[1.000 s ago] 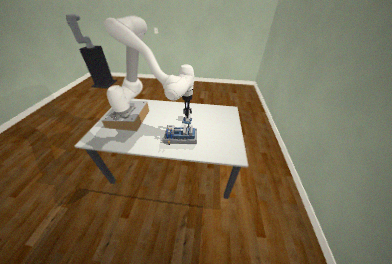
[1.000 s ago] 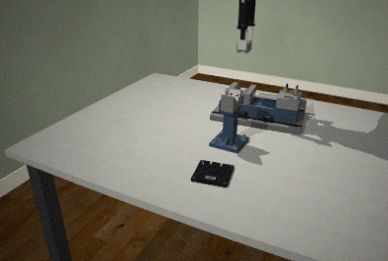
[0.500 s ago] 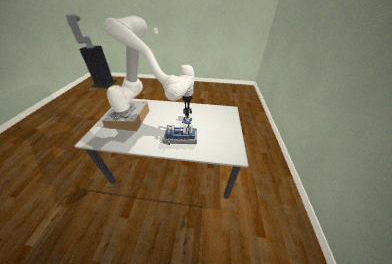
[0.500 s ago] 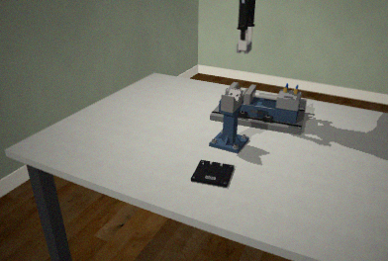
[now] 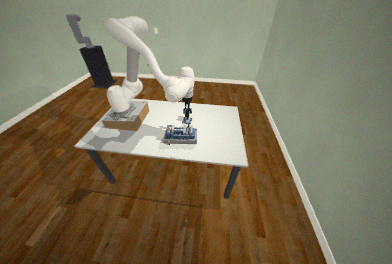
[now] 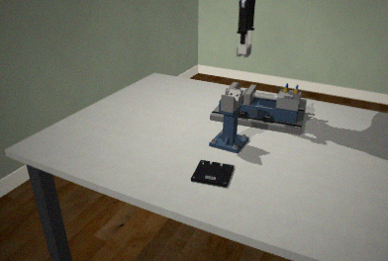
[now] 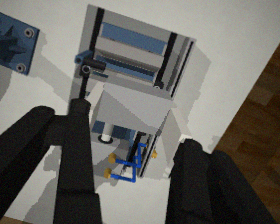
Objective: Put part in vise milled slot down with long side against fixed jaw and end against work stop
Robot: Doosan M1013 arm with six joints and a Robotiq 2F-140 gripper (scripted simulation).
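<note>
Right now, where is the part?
The part is off the infeed plate, clamped in the gripper and hanging in the air above the vise; in the wrist view it shows as a grey block between the fingers.

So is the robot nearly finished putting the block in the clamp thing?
About halfway. Done: the black infeed plate has no block on it. In hand: the pincer is shut on the grey part, hanging high above the vise. Left: lower it between the jaws, flat on the low bars, against the fixed jaw and the work stop, then let go. I can't tell which way the slot faces.
</note>
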